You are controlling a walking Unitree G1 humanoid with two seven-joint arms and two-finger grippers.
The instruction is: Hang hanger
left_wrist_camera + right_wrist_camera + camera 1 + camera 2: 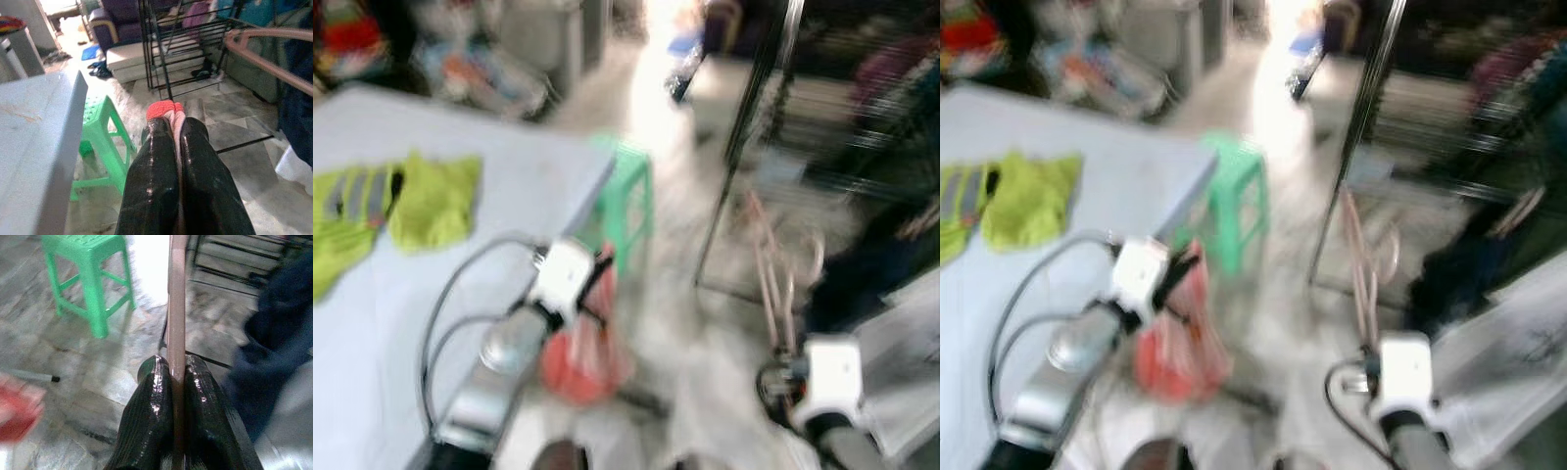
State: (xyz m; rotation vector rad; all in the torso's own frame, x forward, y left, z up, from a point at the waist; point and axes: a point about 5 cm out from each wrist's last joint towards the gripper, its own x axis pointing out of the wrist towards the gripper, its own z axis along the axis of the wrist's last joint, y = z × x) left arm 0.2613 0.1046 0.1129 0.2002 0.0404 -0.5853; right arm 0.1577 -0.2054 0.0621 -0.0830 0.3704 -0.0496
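A pink hanger (176, 298) stands pinched between the pressed-together fingers of the right hand (177, 367), rising just ahead of a black metal rack (183, 46). The left hand (171, 128) is clamped on a red-and-pink cloth (165, 109), with a green stool (100, 142) beside it and the pale bench (460, 196) alongside.

- Left claw (177, 128): arm raised forward and angled inward, black fingers (151, 181) pressed together on a red and pink item.
- Right claw (177, 366): arm low at the right, fingers (155, 401) clamped on a thin pink rod.
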